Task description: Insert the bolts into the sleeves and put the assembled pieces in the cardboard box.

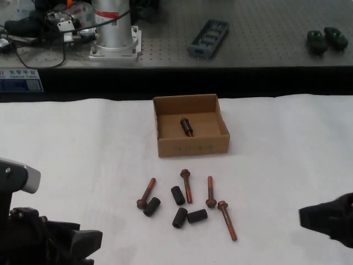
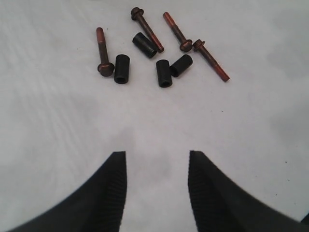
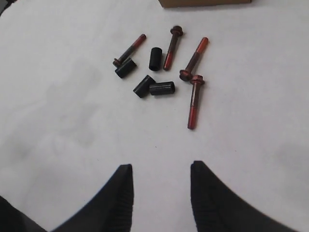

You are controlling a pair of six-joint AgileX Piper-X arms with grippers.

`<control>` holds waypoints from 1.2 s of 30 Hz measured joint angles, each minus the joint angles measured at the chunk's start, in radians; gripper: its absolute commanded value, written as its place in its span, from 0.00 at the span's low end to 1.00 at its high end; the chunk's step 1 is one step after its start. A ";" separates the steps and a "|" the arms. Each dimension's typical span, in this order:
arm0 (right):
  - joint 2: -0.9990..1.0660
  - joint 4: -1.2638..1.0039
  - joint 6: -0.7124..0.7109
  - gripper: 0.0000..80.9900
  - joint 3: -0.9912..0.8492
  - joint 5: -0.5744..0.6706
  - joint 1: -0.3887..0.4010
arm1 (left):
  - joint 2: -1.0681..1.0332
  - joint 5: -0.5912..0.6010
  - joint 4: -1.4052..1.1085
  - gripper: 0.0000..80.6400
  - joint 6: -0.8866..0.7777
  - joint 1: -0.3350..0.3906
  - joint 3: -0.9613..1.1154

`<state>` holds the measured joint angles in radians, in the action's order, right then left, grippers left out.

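The left pincer [image 2: 157, 162] and right pincer [image 3: 161, 169] hang open and empty, seemingly poised to pick from the loose copper-coloured bolts [image 1: 188, 186] and black sleeves [image 1: 177, 195]. One assembled piece [image 1: 186, 126] lies in the brown cardboard box [image 1: 193, 147] beyond.

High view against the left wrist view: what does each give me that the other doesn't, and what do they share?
High view, not the left wrist view: the cardboard box beyond the loose parts, with one assembled piece lying inside it. Left wrist view, not the high view: a close look at the left gripper, fingers open with nothing between them. Both: four bolts and four sleeves lying loose on the white cloth, none joined.
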<state>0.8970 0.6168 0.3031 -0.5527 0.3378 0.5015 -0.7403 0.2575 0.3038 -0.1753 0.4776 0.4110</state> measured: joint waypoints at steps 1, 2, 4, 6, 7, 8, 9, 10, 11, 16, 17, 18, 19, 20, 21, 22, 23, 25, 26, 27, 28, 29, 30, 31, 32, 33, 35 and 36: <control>0.054 -0.009 0.012 0.38 -0.013 0.007 0.000 | 0.000 0.000 -0.001 0.38 0.000 0.000 0.000; 0.055 -0.009 0.012 0.38 -0.013 0.010 0.000 | 0.000 0.000 0.000 0.38 0.000 0.000 0.000; 0.167 -0.017 0.023 0.38 -0.054 0.027 0.000 | 0.000 0.000 0.000 0.38 0.000 0.000 0.000; 0.266 -0.024 0.026 0.38 -0.101 0.037 0.000 | 0.000 0.000 -0.001 0.38 0.000 0.000 0.000; 0.323 -0.023 0.028 0.38 -0.132 0.042 0.000 | 0.000 0.000 -0.001 0.38 0.000 0.000 0.000; 0.379 -0.021 0.030 0.38 -0.164 0.052 0.000 | 0.000 0.000 -0.001 0.38 0.000 0.000 0.000; 0.421 -0.019 0.032 0.38 -0.190 0.058 0.003 | 0.000 0.000 -0.003 0.38 0.000 0.000 0.000; 0.473 -0.013 0.031 0.38 -0.221 0.063 0.006 | 0.000 0.000 -0.002 0.38 0.000 0.000 0.000; 0.522 0.002 0.021 0.38 -0.253 0.064 0.009 | 0.000 0.000 -0.002 0.38 0.000 0.000 0.000; 0.680 0.086 -0.057 0.38 -0.379 0.047 0.037 | 0.000 0.000 -0.008 0.38 0.000 0.000 0.000; 0.715 0.109 -0.076 0.38 -0.408 0.032 0.046 | 0.000 0.000 -0.008 0.38 0.000 0.000 0.000; 0.745 0.134 -0.095 0.38 -0.438 0.014 0.056 | 0.000 0.000 -0.008 0.38 0.000 0.000 0.000; 0.771 0.147 -0.110 0.38 -0.460 -0.006 0.064 | 0.000 0.000 -0.009 0.38 0.000 0.000 0.000; 0.800 0.160 -0.119 0.38 -0.485 -0.025 0.070 | 0.000 0.000 -0.009 0.38 0.000 0.000 0.000; 0.828 0.169 -0.125 0.38 -0.509 -0.037 0.077 | 0.000 0.000 -0.009 0.38 0.000 0.000 0.000; 0.852 0.173 -0.130 0.38 -0.525 -0.046 0.080 | 0.000 0.000 -0.009 0.38 0.000 0.000 0.000; 0.874 0.177 -0.132 0.38 -0.544 -0.052 0.082 | 0.000 0.000 -0.009 0.38 0.000 -0.002 0.000; 0.905 0.184 -0.133 0.38 -0.576 -0.060 0.082 | 0.000 0.000 -0.009 0.38 0.000 -0.001 0.000; 0.914 0.184 -0.133 0.38 -0.576 -0.060 0.082 | 0.000 0.000 -0.009 0.38 0.000 -0.001 0.000; 0.924 0.184 -0.135 0.38 -0.589 -0.062 0.082 | 0.000 0.000 -0.009 0.38 0.000 -0.001 0.000; 0.931 0.186 -0.135 0.38 -0.600 -0.064 0.082 | 0.000 0.000 -0.009 0.38 0.000 -0.001 0.000; 0.937 0.186 -0.135 0.38 -0.609 -0.066 0.082 | 0.000 0.000 -0.009 0.38 0.000 -0.001 0.000; 0.941 0.186 -0.137 0.38 -0.614 -0.065 0.084 | 0.000 0.000 -0.009 0.38 0.000 -0.001 0.000; 0.951 0.186 -0.137 0.38 -0.618 -0.065 0.083 | 0.000 0.000 -0.009 0.38 0.002 -0.001 0.000; 0.957 0.186 -0.139 0.38 -0.622 -0.071 0.085 | 0.000 0.000 -0.009 0.38 0.008 -0.001 0.000; 0.962 0.186 -0.139 0.38 -0.621 -0.070 0.088 | 0.000 0.000 -0.009 0.38 0.019 -0.001 0.000; 0.972 0.190 -0.139 0.38 -0.621 -0.074 0.091 | 0.000 0.000 -0.009 0.38 0.031 -0.001 0.000; 0.974 0.192 -0.139 0.38 -0.621 -0.074 0.094 | 0.000 0.000 -0.009 0.38 0.037 -0.001 0.000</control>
<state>1.8713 0.8092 0.1645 -1.1741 0.2642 0.5956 -0.7403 0.2575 0.2950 -0.1381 0.4765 0.4110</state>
